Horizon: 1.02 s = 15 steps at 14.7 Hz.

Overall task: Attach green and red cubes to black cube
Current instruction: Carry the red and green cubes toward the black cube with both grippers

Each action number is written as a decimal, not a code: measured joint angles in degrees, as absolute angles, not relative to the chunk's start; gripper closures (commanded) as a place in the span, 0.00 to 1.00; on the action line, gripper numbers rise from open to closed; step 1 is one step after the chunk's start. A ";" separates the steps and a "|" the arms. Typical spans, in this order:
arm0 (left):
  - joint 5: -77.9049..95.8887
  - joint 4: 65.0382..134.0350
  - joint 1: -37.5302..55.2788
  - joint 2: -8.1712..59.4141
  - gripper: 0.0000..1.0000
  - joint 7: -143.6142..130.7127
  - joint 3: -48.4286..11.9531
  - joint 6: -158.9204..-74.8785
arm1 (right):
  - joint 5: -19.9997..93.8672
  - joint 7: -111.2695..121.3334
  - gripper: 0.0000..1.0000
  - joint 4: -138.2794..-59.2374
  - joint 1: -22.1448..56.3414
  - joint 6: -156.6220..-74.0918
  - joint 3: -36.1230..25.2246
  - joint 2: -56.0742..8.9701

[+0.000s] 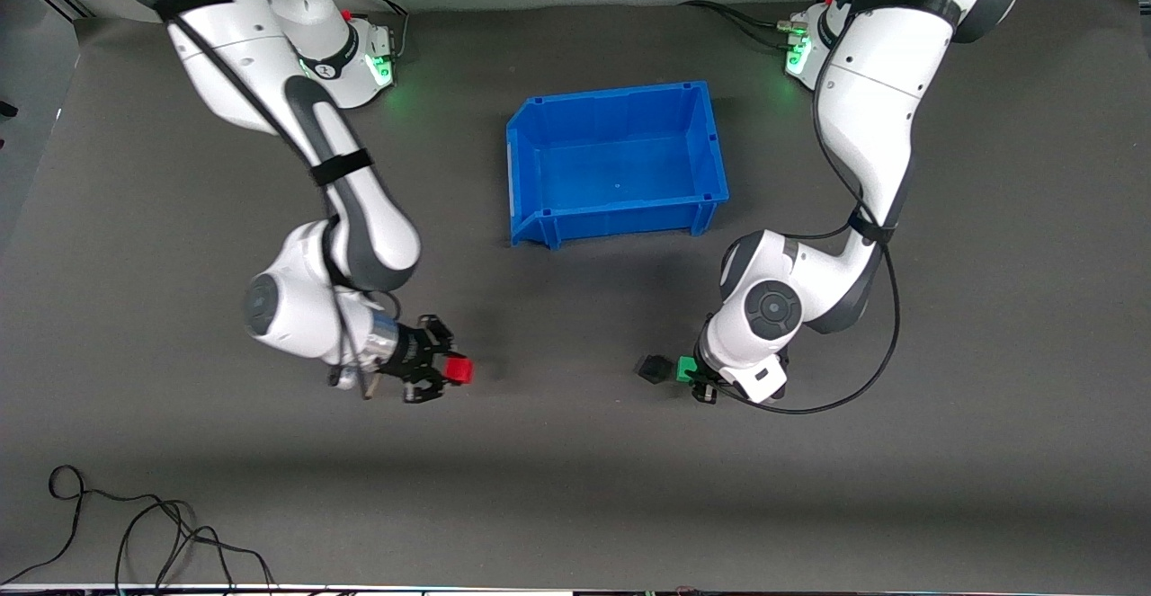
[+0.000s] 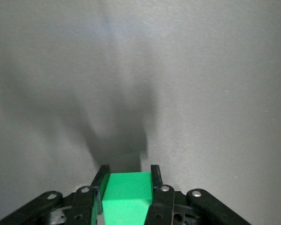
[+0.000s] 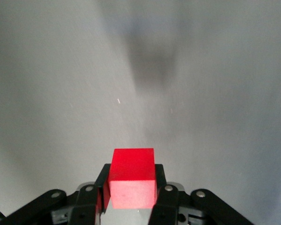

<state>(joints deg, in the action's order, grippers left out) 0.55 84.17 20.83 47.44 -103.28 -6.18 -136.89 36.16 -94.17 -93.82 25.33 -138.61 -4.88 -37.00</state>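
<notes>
both cubes gripped, black cube only visible from the front

hidden stuff first: my left gripper (image 1: 697, 382) is mostly buried under my own left wrist in the front view, only the finger ends poke out. the black cube (image 1: 652, 368) is a dark blob on the dark table (image 1: 557, 470) there, edges hard to make out. it sits just beside the green cube (image 1: 686, 367), toward the right arm's end of the table; can't tell if the two touch.

left wrist view: my fingers (image 2: 99, 182) are clamped on both sides of the green cube (image 2: 126, 199), whose lower part is cut off by the frame edge. this view shows only bare table and shadow past the cube, no black cube, so the front view is the only one that has it.

right wrist view: my right gripper (image 3: 131, 185) is closed on the red cube (image 3: 132, 178), one finger on each side face, cube sticking out past the tips. front view agrees: red cube (image 1: 459, 370) at the tip of my right gripper (image 1: 442, 369), over bare table well apart from the black cube, toward the right arm's end. can't tell from any view how high either held cube is off the surface.

blue bin (image 1: 710, 142) sits farther from the front camera than all three cubes, only in the front view.
</notes>
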 measured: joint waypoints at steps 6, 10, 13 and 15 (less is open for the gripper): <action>0.13 81.26 21.14 50.35 1.00 -102.87 -6.11 -137.17 | 36.16 -97.87 0.80 -93.70 28.17 -141.15 -5.08 -38.33; 0.09 80.40 21.76 50.40 1.00 -102.74 -6.12 -137.17 | 36.16 -99.15 0.80 -93.70 28.74 -141.86 -5.03 -38.46; 0.09 80.35 22.48 50.57 1.00 -102.74 -6.12 -137.17 | 36.16 -100.75 0.80 -93.70 30.31 -143.42 -5.00 -39.13; 0.09 80.32 22.90 50.95 1.00 -102.74 -6.12 -137.17 | 36.16 -101.31 0.80 -93.71 31.30 -144.02 -4.96 -39.55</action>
<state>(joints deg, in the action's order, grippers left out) 0.09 80.32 22.90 50.95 -102.74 -6.12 -137.17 36.16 -101.31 -93.71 31.30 -144.02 -4.96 -39.55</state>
